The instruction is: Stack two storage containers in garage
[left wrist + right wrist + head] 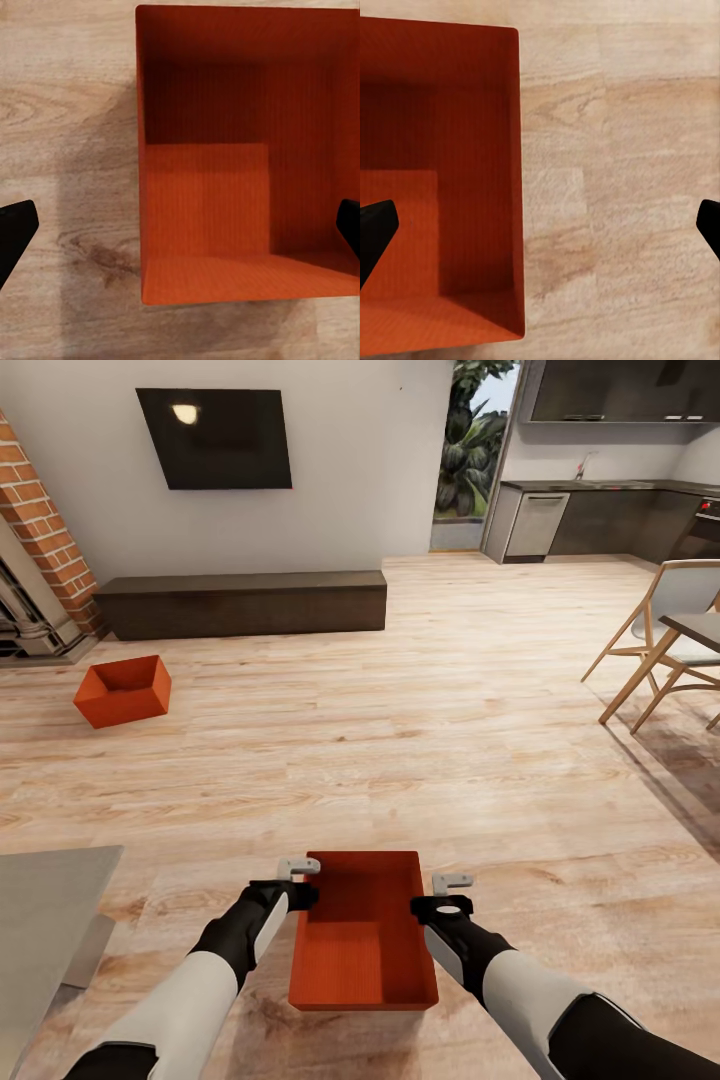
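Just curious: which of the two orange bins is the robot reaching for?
The near bin, sitting between its left end effector and right end effector. The other bin sits far off by the fireplace.

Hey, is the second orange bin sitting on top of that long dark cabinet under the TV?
No, the second storage container sits on the wood-plank floor in front of the dark cabinet, near the brick fireplace.

Near orange-red bin (363,935) upright on wood floor; 2nd bin (123,691) also upright by fireplace.
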